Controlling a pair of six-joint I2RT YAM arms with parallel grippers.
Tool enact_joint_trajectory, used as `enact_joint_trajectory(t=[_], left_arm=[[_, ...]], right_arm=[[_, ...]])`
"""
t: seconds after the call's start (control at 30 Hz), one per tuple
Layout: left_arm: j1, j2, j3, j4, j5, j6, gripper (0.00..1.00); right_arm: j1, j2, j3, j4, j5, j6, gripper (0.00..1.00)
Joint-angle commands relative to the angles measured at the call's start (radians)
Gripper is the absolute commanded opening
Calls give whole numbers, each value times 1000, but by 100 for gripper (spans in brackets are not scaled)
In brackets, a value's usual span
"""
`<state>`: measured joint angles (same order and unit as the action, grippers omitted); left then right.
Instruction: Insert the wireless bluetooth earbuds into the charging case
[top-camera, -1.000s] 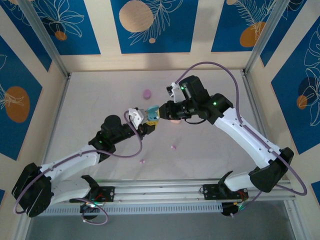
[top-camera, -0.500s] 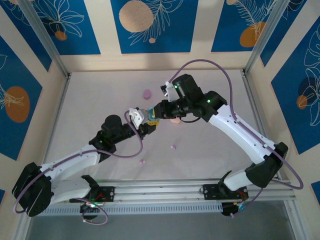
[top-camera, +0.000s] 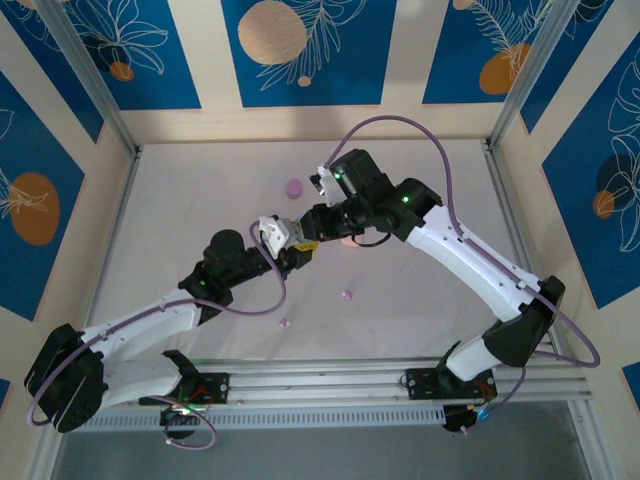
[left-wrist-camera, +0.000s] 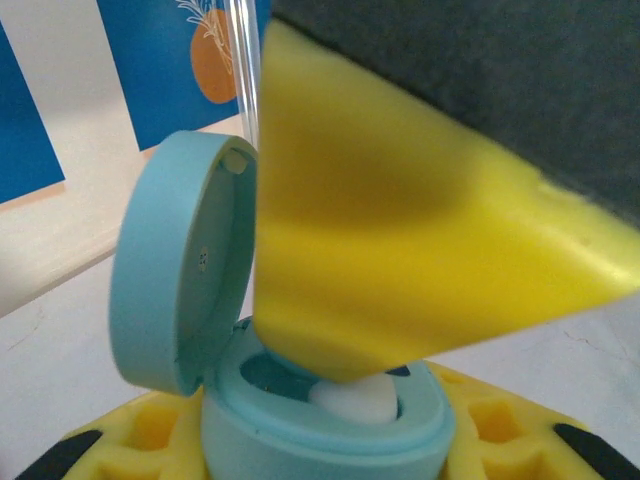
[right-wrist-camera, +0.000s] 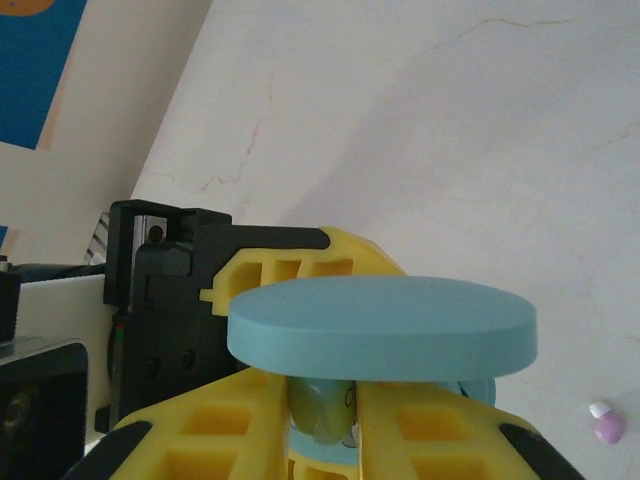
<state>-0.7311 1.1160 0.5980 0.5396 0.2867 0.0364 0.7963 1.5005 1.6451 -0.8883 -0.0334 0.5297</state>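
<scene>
My left gripper (top-camera: 287, 243) is shut on the base of a light blue charging case (left-wrist-camera: 320, 435), whose lid (left-wrist-camera: 185, 260) stands open. My right gripper (top-camera: 311, 230) reaches into the case from the other side. Its yellow fingers (left-wrist-camera: 400, 250) pinch a pale blue earbud (right-wrist-camera: 322, 408) just under the lid (right-wrist-camera: 380, 325). The bud's whitish tip (left-wrist-camera: 357, 400) sits in the case's cavity. Two purple earbuds (top-camera: 347, 295) (top-camera: 284, 323) lie on the table in front of the grippers, and one of them (right-wrist-camera: 607, 425) shows at the right wrist view's lower right.
A purple oval case (top-camera: 293, 187) lies toward the back of the table. A pink case (top-camera: 350, 241) is partly hidden under the right wrist. Metal frame posts and the blue patterned walls (top-camera: 300, 50) close in the table on three sides.
The right arm has shifted left and forward, bringing its fingers and the earbud onto the open case. The left arm and the case have stayed put.
</scene>
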Motion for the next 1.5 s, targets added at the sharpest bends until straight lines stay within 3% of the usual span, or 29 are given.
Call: enact_joint_trajectory(t=[0.0, 0.67, 1.0, 1.13, 1.3, 1.47], left_arm=[[-10, -2, 30, 45, 2, 8, 24], [-9, -4, 25, 50, 4, 3, 24], [-10, -11, -6, 118, 33, 11, 24], [-10, -12, -20, 162, 79, 11, 24], [-9, -6, -25, 221, 154, -24, 24], [-9, 1, -4, 242, 236, -76, 24]], right_arm=[[15, 17, 43, -50, -4, -31, 26], [15, -17, 63, -44, -50, -42, 35], [-28, -166, -56, 106, -106, -30, 39], [-48, -241, -131, 195, -74, -5, 39], [-138, -293, -196, 248, -56, 77, 43], [-251, -269, -196, 286, -211, 151, 49]])
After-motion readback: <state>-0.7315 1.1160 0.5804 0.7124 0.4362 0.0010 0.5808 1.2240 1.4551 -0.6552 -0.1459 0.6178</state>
